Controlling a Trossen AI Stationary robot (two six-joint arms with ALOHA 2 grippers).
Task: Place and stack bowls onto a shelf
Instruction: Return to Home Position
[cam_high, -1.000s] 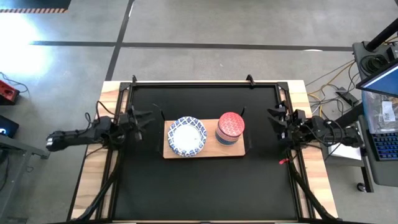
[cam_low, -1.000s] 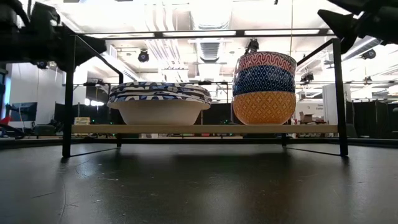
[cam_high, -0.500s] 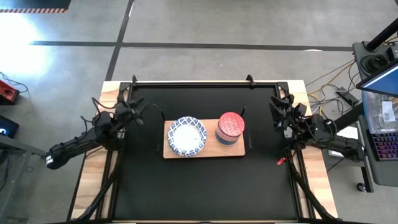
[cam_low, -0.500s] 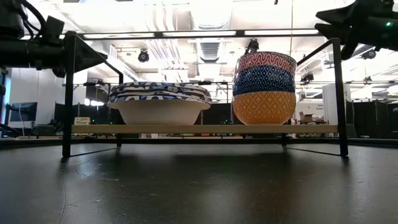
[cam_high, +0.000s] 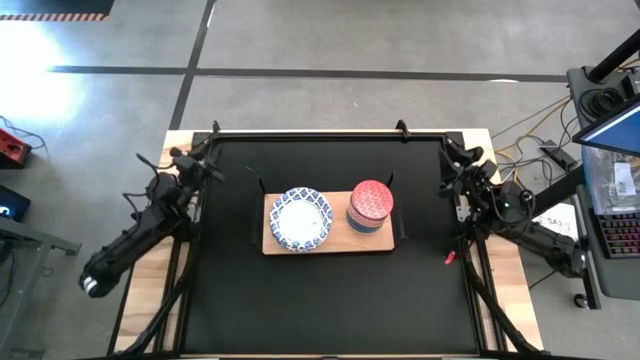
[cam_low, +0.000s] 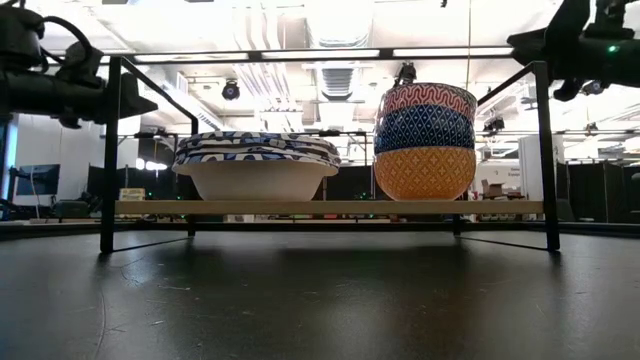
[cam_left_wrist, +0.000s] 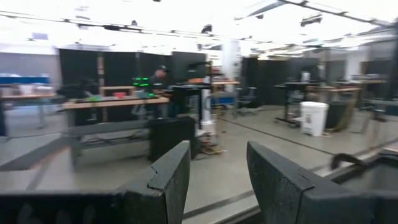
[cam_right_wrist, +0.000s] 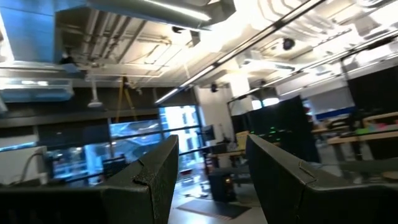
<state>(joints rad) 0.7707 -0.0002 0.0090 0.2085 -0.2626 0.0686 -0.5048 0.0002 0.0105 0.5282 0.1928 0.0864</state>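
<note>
Both arms are released and carry nothing: the left end effector (cam_left_wrist: 217, 149) hangs at the left edge of the table (cam_high: 330, 300), and the right end effector (cam_right_wrist: 211, 140) at its right edge. The shelf (cam_high: 340, 242) lies midway between them, its long axis running from one to the other. On it the stack of wide bowls (cam_high: 301, 219) sits nearer the left end effector and the stack of small bowls (cam_high: 371, 203) nearer the right, well apart from both, so retreating should meet nothing.
</note>
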